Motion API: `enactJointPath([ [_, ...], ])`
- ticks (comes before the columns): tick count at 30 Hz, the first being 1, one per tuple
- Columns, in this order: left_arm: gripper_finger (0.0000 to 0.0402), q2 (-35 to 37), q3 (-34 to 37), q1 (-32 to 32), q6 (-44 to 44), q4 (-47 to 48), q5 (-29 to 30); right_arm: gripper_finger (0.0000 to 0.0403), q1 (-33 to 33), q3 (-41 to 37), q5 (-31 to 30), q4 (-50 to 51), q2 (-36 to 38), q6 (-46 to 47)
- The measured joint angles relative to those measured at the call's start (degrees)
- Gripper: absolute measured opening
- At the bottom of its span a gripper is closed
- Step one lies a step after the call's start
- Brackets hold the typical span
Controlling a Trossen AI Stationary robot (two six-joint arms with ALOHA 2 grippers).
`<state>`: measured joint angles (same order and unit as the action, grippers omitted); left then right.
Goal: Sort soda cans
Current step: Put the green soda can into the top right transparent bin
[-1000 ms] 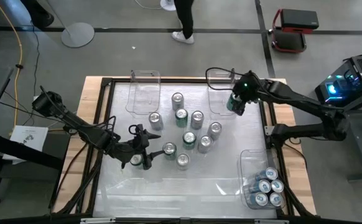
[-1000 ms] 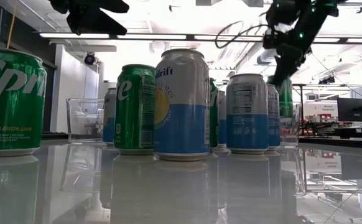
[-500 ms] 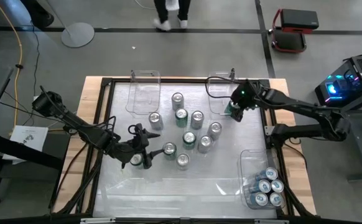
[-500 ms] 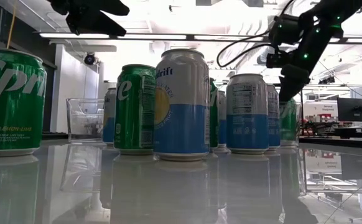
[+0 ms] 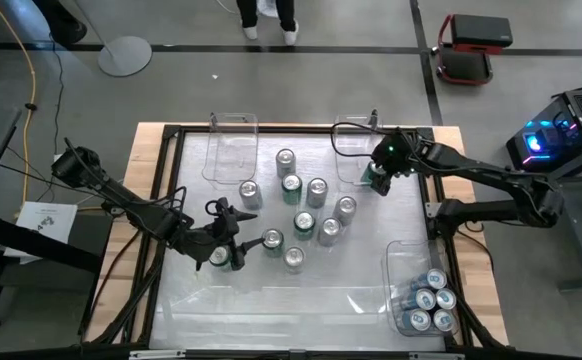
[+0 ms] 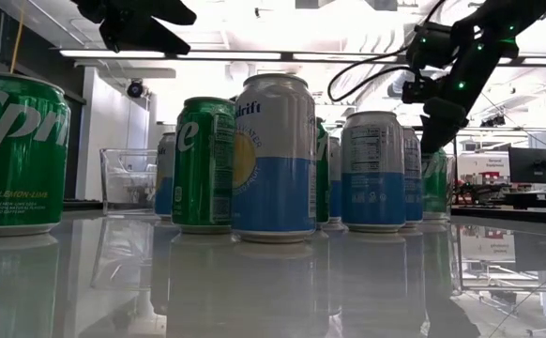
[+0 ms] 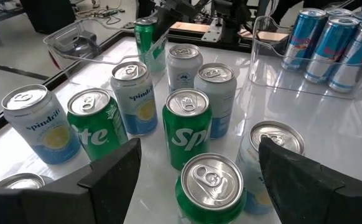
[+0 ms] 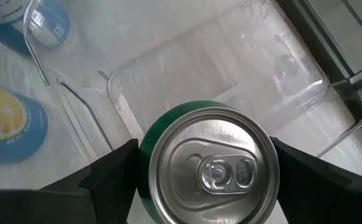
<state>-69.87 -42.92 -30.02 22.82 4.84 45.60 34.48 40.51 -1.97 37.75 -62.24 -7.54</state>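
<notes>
Over to the left of the loose cluster of soda cans (image 5: 301, 210) in the middle of the table (image 5: 271, 300), the left gripper (image 5: 223, 255) hangs with its fingers spread wide above a green can (image 7: 210, 188), well clear of it, presumably lined up for a pick. An empty clear bin (image 5: 231, 145) sits just beyond the cluster on that side. Right of the cluster, the right gripper (image 5: 376, 175) holds a green soda can (image 8: 209, 167) at the near edge of a second clear bin (image 8: 231, 74). Its fingers flank the can closely, and I cannot tell whether they pinch it or have just let go; my guess is this bin takes the greens. Nearer the front, right of the cluster, a third bin (image 5: 396, 262) already holds several blue cans (image 5: 429, 302), sorted by colour.
</notes>
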Motion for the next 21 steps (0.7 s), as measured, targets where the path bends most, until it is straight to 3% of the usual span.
enactJointPath([
  [7, 0.0303, 0.0, 0.0, 0.0, -0.02, 0.03, -0.02, 0.0346, -0.06, -0.2, 2.1, 0.67, -0.13, 0.4],
  [21, 0.0303, 0.0, 0.0, -0.02, 0.01, 0.04, 0.01, 0.035, -0.09, 7.93, -2.04, 0.98, -0.21, -0.9],
])
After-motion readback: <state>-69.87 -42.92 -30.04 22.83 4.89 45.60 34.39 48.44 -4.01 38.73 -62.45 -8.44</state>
